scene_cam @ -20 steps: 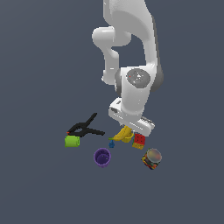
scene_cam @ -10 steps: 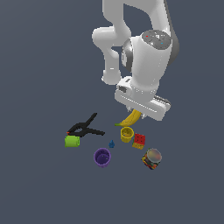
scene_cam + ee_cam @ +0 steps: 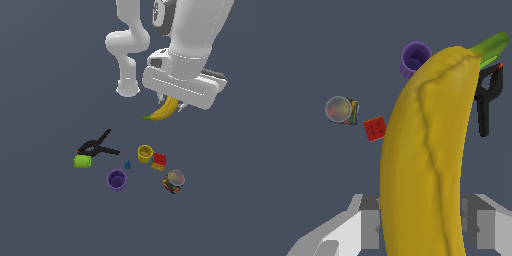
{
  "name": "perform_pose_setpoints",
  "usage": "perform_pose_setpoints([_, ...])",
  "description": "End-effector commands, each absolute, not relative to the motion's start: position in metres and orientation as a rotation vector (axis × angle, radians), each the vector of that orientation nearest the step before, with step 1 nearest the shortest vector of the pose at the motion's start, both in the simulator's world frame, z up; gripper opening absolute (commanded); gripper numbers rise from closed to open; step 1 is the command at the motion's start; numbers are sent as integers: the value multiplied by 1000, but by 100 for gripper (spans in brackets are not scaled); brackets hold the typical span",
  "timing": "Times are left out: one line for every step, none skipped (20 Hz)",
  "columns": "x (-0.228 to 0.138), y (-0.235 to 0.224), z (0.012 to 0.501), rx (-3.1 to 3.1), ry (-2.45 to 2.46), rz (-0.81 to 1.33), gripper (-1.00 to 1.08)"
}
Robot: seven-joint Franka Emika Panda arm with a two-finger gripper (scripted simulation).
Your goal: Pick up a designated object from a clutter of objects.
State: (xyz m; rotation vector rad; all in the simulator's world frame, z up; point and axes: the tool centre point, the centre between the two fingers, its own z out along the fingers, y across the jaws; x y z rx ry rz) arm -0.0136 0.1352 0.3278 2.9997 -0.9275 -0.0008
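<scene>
We see the pincer (image 3: 172,104) clamped on the banana (image 3: 163,111), hanging well above the worktop (image 3: 45,210) (clear of the clutter).

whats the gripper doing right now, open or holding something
Gripper: shut on the banana, held in the air above the clutter.
</scene>
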Motion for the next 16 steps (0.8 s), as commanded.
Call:
perform_pose_setpoints([-17,142,351,3000,-928,0,-100])
perform_pose_setpoints([-18,144,359,3000,-928,0,-100])
perform_pose_setpoints([-19,146,366,3000,-928,0,-100])
perform_pose_setpoints([-20,148,372,3000,-928,0,-100])
perform_pose_setpoints([-21,150,378,3001,-928,0,-100])
perform_pose_setpoints([-22,152,383,3001,-928,0,-100])
perform_pose_setpoints([-22,154,388,3001,-928,0,-100])
perform_pose_setpoints([-23,155,393,3001,-928,0,-100])
perform_pose_setpoints([-23,156,396,3001,-929,0,-100])
perform_pose_setpoints([-23,157,400,3001,-929,0,-100])
perform_pose_setpoints([-23,158,402,3001,-929,0,-100])
perform_pose_setpoints([-24,159,405,3001,-929,0,-100])
perform_pose_setpoints([-24,159,406,3001,-929,0,-100])
perform_pose_setpoints([-24,160,408,3001,-929,0,-100])
perform_pose_setpoints([-24,160,408,3001,-929,0,-100])
perform_pose_setpoints([-24,160,409,3001,-929,0,-100])
